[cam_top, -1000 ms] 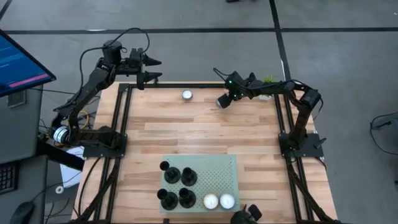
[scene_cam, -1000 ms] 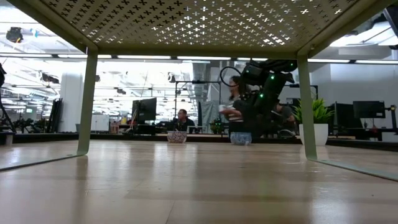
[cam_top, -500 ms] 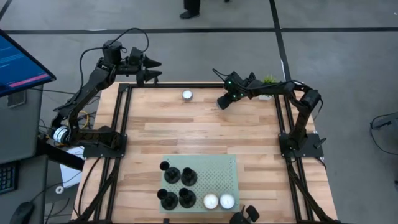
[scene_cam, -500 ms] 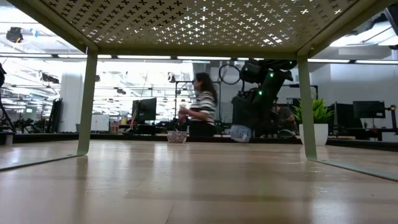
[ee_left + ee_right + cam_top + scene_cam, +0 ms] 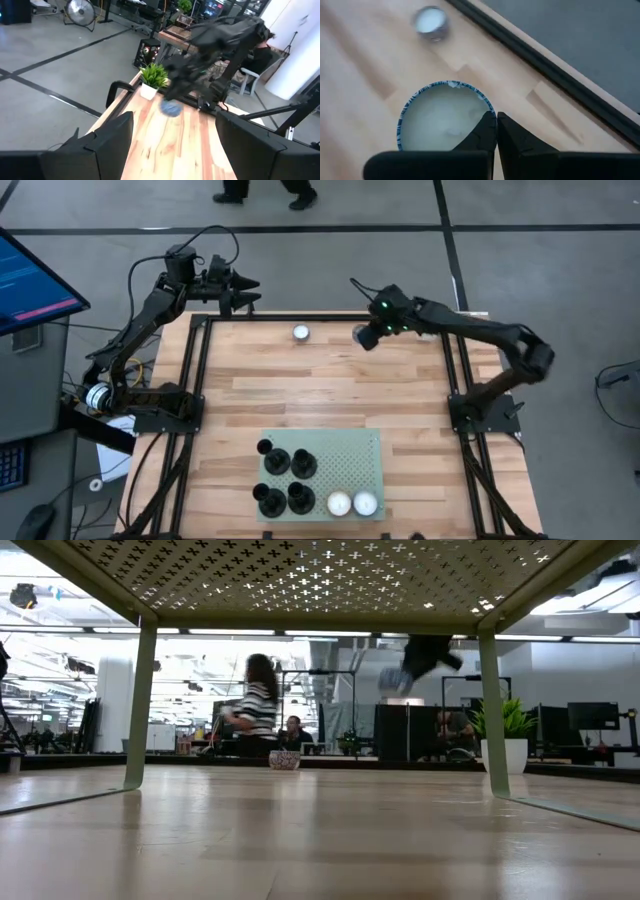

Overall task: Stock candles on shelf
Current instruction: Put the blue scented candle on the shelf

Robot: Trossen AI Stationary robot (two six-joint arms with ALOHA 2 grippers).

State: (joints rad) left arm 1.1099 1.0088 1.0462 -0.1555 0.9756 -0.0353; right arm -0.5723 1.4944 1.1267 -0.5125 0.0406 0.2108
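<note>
Nearest us, the shelf carries two candles at its front edge, beside dark stands. Farther back a third candle sits loose on the desk. Near it the right hand, fingers pinched together on the thin rim of a fourth candle, holds it off the wood. We judge it light and easily dented, so it needs a level carry. The left hand hangs spread and empty at the far left corner.

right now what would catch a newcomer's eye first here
The right gripper, lifted above the table's far edge, fingers pinched on the rim of a candle. Another candle sits alone nearby on the wood. Two more rest on the green shelf at the near edge, beside black holders.
</note>
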